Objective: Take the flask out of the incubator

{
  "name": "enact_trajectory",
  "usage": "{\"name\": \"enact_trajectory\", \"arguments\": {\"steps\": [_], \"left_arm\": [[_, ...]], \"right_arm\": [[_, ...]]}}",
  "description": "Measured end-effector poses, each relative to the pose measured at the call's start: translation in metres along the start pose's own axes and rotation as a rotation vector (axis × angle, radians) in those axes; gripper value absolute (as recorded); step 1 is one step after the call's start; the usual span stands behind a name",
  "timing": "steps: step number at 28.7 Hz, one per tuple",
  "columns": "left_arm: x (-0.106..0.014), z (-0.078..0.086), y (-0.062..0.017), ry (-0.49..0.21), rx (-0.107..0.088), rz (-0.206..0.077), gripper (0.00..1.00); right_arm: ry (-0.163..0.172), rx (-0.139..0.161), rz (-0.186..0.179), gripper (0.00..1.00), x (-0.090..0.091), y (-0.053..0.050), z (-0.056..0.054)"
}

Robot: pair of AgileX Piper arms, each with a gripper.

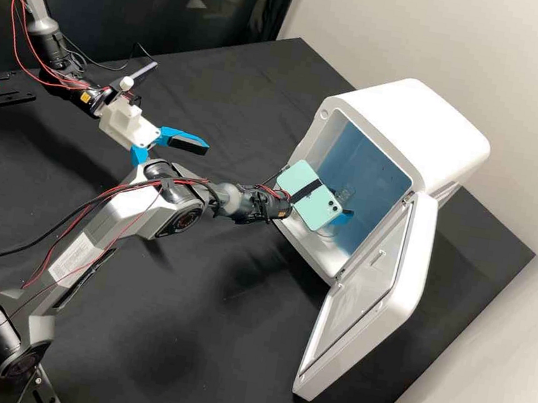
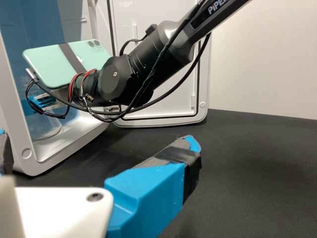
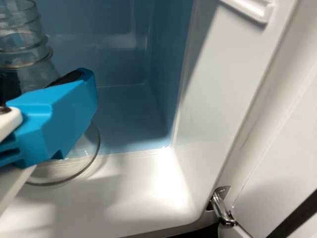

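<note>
High view: right pincer point(image 1: 343, 215) inside incubator point(image 1: 427, 137) by flask point(image 3: 22, 47), grip unclear; left pincer point(image 1: 172, 151) wide above bench point(image 1: 210, 327).

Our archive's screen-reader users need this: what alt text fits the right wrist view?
The right tool is beside a clear glass flask standing inside the blue-walled incubator. A metal door hinge sits at the opening's edge.

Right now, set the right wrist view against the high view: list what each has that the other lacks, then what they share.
Right wrist view: close detail of the clear glass flask, its ribbed neck and round base standing on the chamber floor beside the right gripper. High view: the left gripper open above the black bench, the mint-green phone on the right arm, the white incubator's rounded outer shell. Shared: the incubator's blue interior, the flask and the right gripper inside.
</note>
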Motion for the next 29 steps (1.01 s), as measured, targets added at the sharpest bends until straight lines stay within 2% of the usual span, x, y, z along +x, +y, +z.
{"name": "enact_trajectory", "arguments": {"steps": [8,11,14,19,23,26,29], "left_arm": [[0.0,0.0,0.0,0.0,0.0,0.0,1.0],[0.0,0.0,0.0,0.0,0.0,0.0,1.0],[0.0,0.0,0.0,0.0,0.0,0.0,1.0],[0.0,0.0,0.0,0.0,0.0,0.0,1.0],[0.0,0.0,0.0,0.0,0.0,0.0,1.0],[0.0,0.0,0.0,0.0,0.0,0.0,1.0],[0.0,0.0,0.0,0.0,0.0,0.0,1.0]], "right_arm": [[0.0,0.0,0.003,0.0,0.001,-0.001,0.0],[0.013,0.001,0.025,0.0,-0.004,-0.002,0.004],[0.021,0.021,0.012,0.0,-0.016,-0.002,0.008],[0.04,0.05,-0.003,0.0,-0.034,0.006,0.012],[0.058,0.076,0.01,0.0,-0.047,0.013,0.014],[0.091,0.084,0.032,0.0,-0.059,0.017,0.015],[0.104,0.087,0.029,0.0,-0.074,0.014,0.021]]}}
